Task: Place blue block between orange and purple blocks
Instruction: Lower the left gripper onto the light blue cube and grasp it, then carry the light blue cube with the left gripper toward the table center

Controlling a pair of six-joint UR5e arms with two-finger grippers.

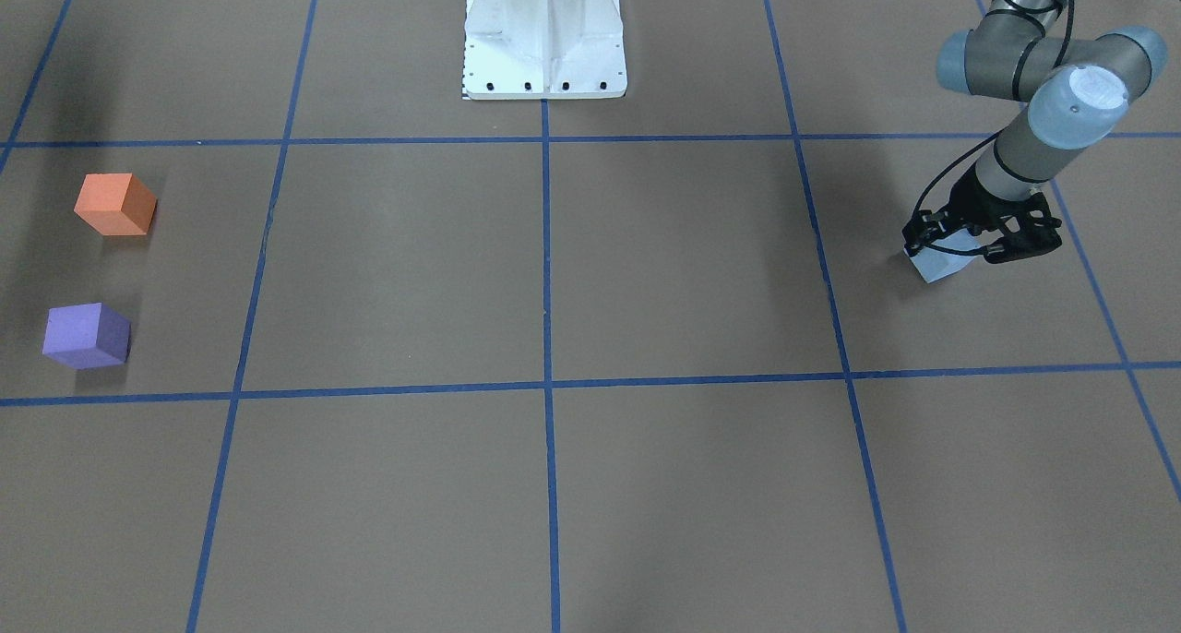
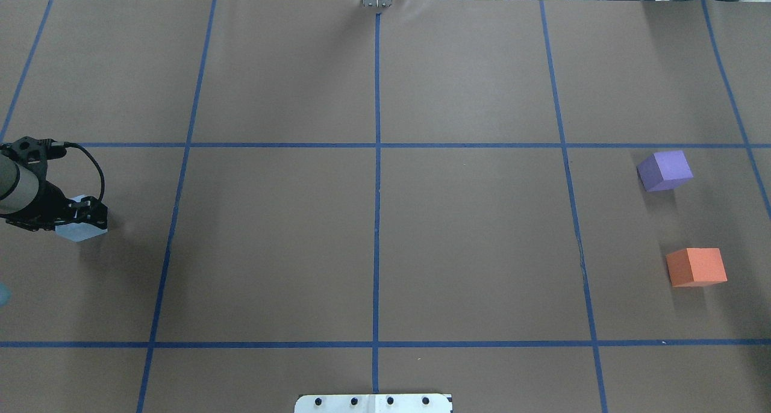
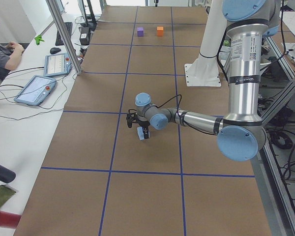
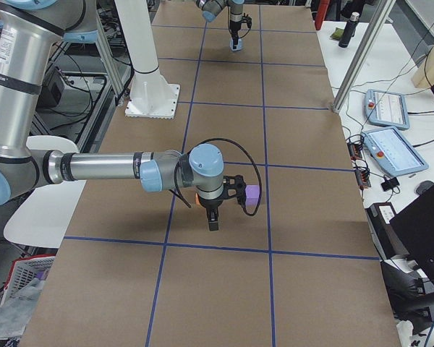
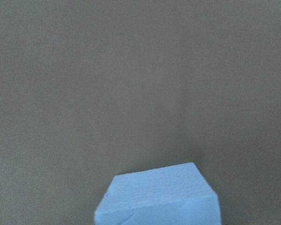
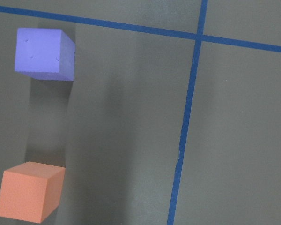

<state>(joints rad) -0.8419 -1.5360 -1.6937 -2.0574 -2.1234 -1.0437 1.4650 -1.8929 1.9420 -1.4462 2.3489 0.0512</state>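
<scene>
Blue block [image 2: 77, 233], a pale sky-blue foam cube, sits tilted at the far left of the desk [image 2: 373, 220] in the overhead view. It is between the open fingers of the left claw [image 2: 81, 217], which is only starting to close. Far to the right across the brown, blue-taped surface, the purple block [image 2: 664, 170] and orange block [image 2: 696, 267] stand apart. The right claw [image 4: 213, 217] hangs near them. It is open.

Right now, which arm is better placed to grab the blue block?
Left. The left gripper sits right at the blue block, while the right gripper hangs at the table's other end, near the orange block and purple block.
</scene>
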